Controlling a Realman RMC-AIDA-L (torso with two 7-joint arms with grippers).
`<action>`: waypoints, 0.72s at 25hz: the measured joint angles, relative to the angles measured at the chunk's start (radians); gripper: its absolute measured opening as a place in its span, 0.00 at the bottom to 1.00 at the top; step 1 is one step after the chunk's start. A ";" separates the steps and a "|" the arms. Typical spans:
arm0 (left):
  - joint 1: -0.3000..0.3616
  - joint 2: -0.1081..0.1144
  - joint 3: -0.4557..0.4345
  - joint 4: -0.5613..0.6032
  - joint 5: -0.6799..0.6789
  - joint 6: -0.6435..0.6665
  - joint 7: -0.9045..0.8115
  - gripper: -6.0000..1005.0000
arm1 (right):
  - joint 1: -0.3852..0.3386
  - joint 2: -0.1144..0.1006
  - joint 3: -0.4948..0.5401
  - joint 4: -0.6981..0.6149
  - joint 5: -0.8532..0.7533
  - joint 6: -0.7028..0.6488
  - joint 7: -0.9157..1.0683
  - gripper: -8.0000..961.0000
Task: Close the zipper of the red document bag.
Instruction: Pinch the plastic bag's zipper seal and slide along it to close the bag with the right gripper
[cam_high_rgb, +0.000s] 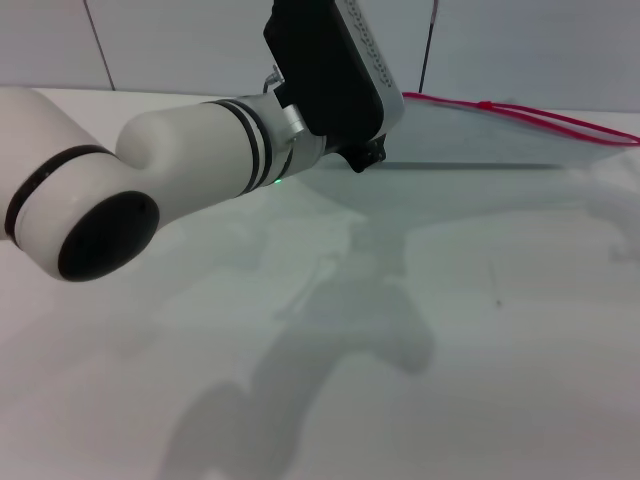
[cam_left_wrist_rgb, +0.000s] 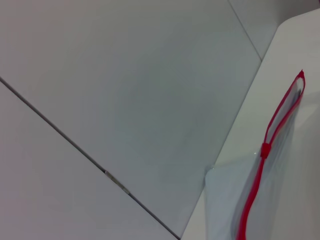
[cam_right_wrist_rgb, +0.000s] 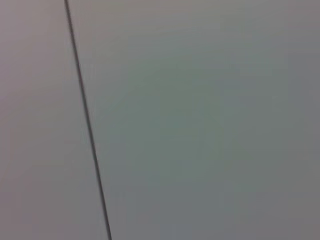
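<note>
The red document bag is held up on its edge by my left gripper at the far right of the white table, a translucent pale pouch. Its zipper runs along the top edge as a thin red strip. A small red slider sits partway along it; beyond the slider the strip splits into two strands. The left wrist view shows the bag, the zipper and the slider, with the two strands parted up to the bag's end. My left gripper's black body hangs above the bag's left end, fingers hidden. The right gripper is out of view.
My white left arm crosses the head view from the left and casts a shadow on the table. A tiled wall stands right behind the table. The right wrist view shows only a wall with a dark seam.
</note>
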 joint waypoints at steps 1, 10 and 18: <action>0.000 0.000 0.000 0.000 0.000 0.001 0.000 0.06 | 0.000 0.000 0.000 0.002 0.018 -0.002 0.002 0.68; 0.000 0.002 0.004 0.005 0.000 0.014 -0.007 0.06 | 0.077 -0.001 0.052 0.137 0.046 0.010 -0.037 0.68; 0.000 0.003 0.000 0.012 0.000 0.014 -0.008 0.06 | 0.128 -0.001 0.148 0.220 0.040 0.138 -0.227 0.68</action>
